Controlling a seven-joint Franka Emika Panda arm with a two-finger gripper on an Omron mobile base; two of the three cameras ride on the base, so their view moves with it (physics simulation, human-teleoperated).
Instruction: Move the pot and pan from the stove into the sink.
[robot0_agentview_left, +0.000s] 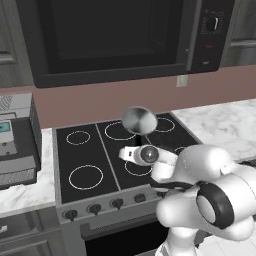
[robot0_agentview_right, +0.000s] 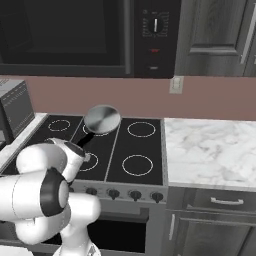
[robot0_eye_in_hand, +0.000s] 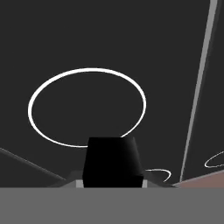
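1. The stove (robot0_agentview_left: 85, 150) is black glass with white burner rings; the rings on its left half are bare
2. The pincer (robot0_agentview_left: 141, 139) stands over the middle of the stove, well clear of the glass. Its jaws are narrow and, as far as the base views show, closed on the thin dark handle of the pan (robot0_agentview_left: 139, 120)
3. The pan hangs in the air just beyond and above the pincer, on the side of the back wall. Its long axis runs from the held handle end up and away to the bowl, so the whole weight sits past the grip
4. The pan is a round, shiny silver skillet with sloped sides. It is tilted steeply, so its open inside faces the base cameras; the right base view shows the handle dropping from its lower left rim toward the hand
5. The white marble tabletop (robot0_agentview_left: 220, 125) adjoins the stove on the right. Judgement: the pan is off the stove but not delivered, and the carry to the sink calls for a steady wrist, since the overhanging bowl may pivot in the grip
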